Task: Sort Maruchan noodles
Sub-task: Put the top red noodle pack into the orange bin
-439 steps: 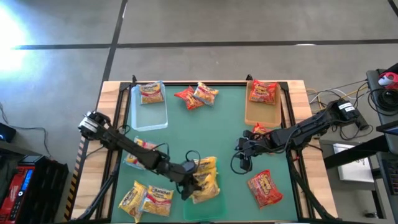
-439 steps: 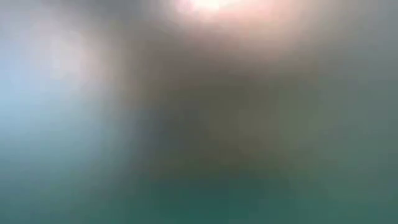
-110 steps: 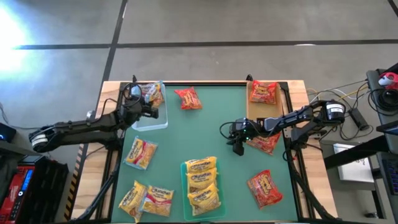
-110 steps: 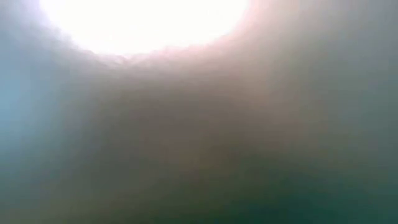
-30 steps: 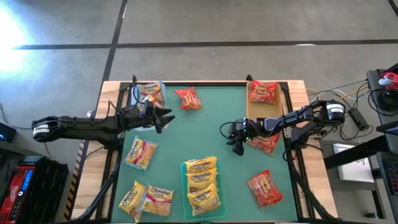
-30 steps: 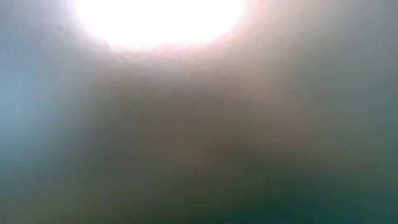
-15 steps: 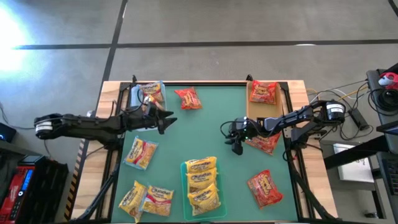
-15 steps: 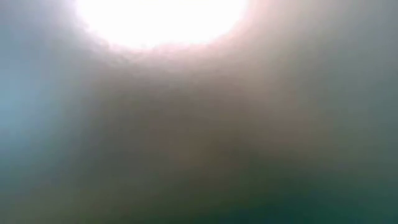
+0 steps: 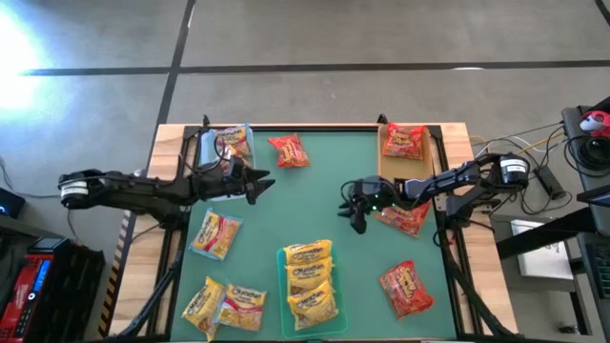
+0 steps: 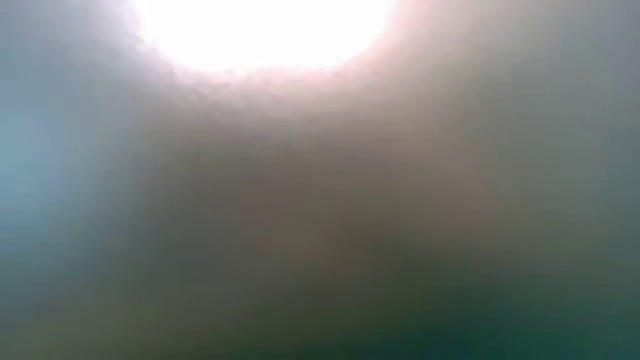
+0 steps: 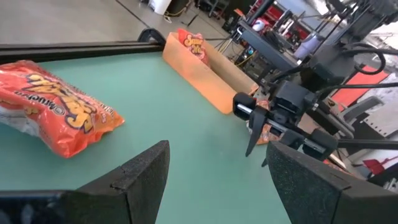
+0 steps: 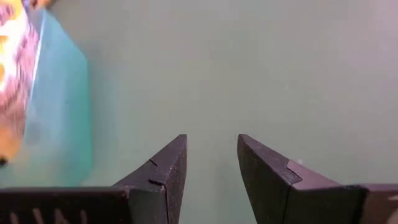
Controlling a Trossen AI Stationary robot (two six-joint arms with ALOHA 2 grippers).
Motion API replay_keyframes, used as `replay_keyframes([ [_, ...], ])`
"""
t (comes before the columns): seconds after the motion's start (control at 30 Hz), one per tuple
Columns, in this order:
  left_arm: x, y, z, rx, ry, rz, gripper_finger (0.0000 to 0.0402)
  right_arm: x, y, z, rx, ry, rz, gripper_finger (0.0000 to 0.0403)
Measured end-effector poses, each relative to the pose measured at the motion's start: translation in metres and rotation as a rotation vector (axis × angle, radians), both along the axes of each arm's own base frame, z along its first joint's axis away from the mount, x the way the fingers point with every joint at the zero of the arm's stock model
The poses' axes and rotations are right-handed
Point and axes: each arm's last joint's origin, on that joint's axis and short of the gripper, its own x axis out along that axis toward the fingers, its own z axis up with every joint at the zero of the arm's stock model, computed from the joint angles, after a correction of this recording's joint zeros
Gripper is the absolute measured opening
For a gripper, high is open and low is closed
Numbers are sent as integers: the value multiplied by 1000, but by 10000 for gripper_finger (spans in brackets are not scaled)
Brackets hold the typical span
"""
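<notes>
While the left gripper [image 9: 259, 184] gapes empty, a red packet [image 9: 288, 151] lies near — untouched.

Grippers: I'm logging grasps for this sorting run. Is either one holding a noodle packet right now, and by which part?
Nothing is held. The left gripper and the right gripper both stand open with only bare green mat between their fingers.

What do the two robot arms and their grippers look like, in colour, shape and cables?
Both arms are slim and black, with jointed links. The left arm has a pale silver-grey joint near its base, and so does the right arm. The left gripper and right gripper each have two flat, dark, wedge-shaped fingers. Thin black cables loop beside the right arm's gripper.
</notes>
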Motion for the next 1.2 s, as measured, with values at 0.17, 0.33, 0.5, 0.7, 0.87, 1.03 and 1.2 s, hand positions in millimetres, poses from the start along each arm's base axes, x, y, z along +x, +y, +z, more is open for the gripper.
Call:
replay_keyframes([
  [0.17,8,4,5,41,-15,5,252,15,-24,25,-101,-82,-30,132],
  [0.33,23,17,16,106,79,22,252,22,-52,43,-177,-57,-70,132],
  [0.5,43,43,24,175,296,43,252,22,-66,49,-225,-30,-78,132],
  [0.7,66,85,21,233,456,85,252,18,-73,48,-269,-7,-94,132],
  [0.87,78,120,3,198,539,141,252,15,-73,44,-261,46,-103,132],
  [1.03,84,141,-21,174,557,198,244,11,-72,38,-245,117,-87,132],
  [1.2,84,146,-36,149,613,223,231,8,-71,34,-243,165,-71,132],
])
